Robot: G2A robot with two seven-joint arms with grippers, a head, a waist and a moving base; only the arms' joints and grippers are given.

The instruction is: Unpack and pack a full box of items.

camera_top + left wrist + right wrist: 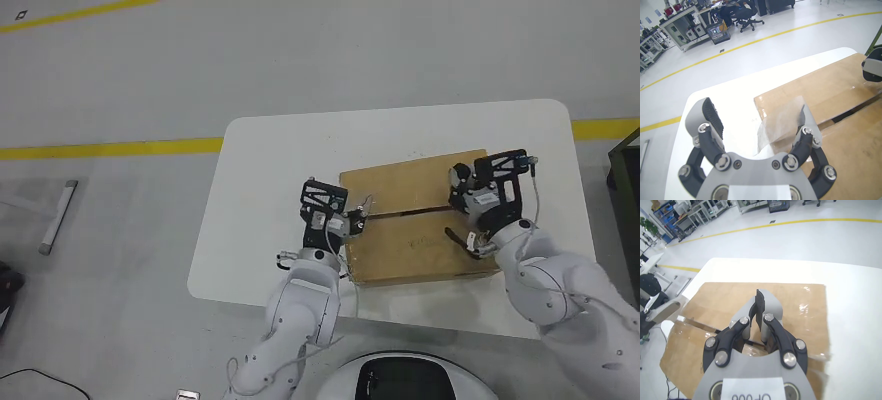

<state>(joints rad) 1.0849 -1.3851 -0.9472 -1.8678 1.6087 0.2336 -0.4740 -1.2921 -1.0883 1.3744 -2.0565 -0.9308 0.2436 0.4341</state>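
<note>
Cardboard box (420, 250), flaps closed with a seam running across its top, sits on a white rounded surface (280, 160) in the top view. The left gripper (345, 212) is at the box's left edge and the right gripper (468, 195) is over its right part, near the seam. In the left wrist view, the left gripper (755, 109) has its jaws spread wide, one over the bare surface (738, 91) and one over the box (829, 91). A curled strip of clear tape (780, 121) rises from the box corner between them, close against the jaw over the box. In the right wrist view, the right gripper (758, 302) has its jaws pressed together with nothing seen between them, above the box (715, 294) just past the seam.
</note>
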